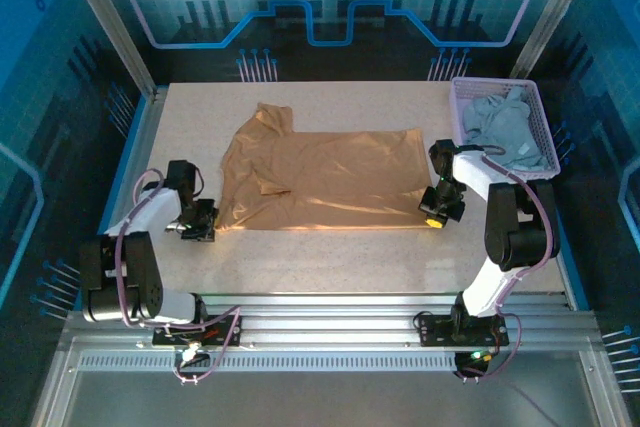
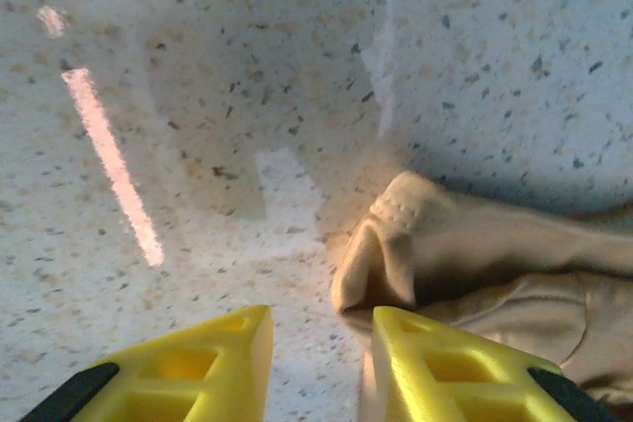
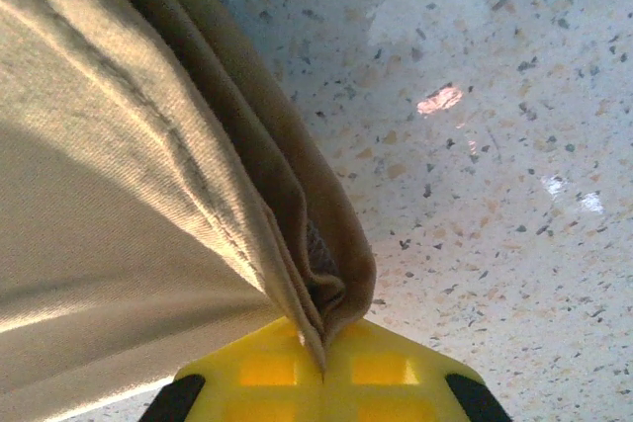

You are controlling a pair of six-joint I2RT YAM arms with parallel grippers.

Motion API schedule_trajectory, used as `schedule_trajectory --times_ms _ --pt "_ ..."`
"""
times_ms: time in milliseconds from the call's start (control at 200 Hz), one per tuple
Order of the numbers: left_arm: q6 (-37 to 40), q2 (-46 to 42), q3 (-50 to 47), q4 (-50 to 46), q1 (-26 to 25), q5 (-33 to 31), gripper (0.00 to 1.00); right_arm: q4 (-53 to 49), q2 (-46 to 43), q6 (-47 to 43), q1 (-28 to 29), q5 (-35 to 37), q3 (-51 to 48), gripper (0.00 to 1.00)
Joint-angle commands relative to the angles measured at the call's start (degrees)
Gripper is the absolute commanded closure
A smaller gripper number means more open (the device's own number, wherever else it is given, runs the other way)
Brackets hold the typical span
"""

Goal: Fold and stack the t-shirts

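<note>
1. Nudge the left gripper (image 2: 318,313), parted and gripping nothing, a little rightward to bring the rolled near-left corner of the tan t-shirt (image 2: 475,244) fully between the jaws. At present, lying just ahead of the right-hand finger.
2. Stay low against the table (image 1: 330,267) and take in every layer of that corner before closing.
3. Leave the right gripper (image 3: 324,343) as is: clenched on the near-right hem corner, layers bunched at the tips.
4. Once both corners are held, raise them level and together, then carry the near edge toward the far edge; judged to be the fold in hand.
5. Save the grey-blue t-shirt (image 1: 500,127), heaped in the basket (image 1: 548,147) at far right, for afterwards.
</note>
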Motion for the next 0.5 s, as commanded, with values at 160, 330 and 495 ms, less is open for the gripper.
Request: schedule_trajectory --times_ms 160,330,495 --pt "-2.99 5.48 2.98 3.67 -0.37 0.9 0.76 -0.58 -0.52 -0.33 0.8 -0.19 -1.08 1.0" --pt "-1.87 4.88 4.55 0.79 -0.24 -3.04 1.0 -1.05 -0.58 -0.33 0.7 0.83 -0.82 1.0" --pt "2.87 3.73 6.0 -3.6 2.99 -5.65 1.0 -1.6 -1.11 -0.53 -0.07 2.31 -0.82 1.0"
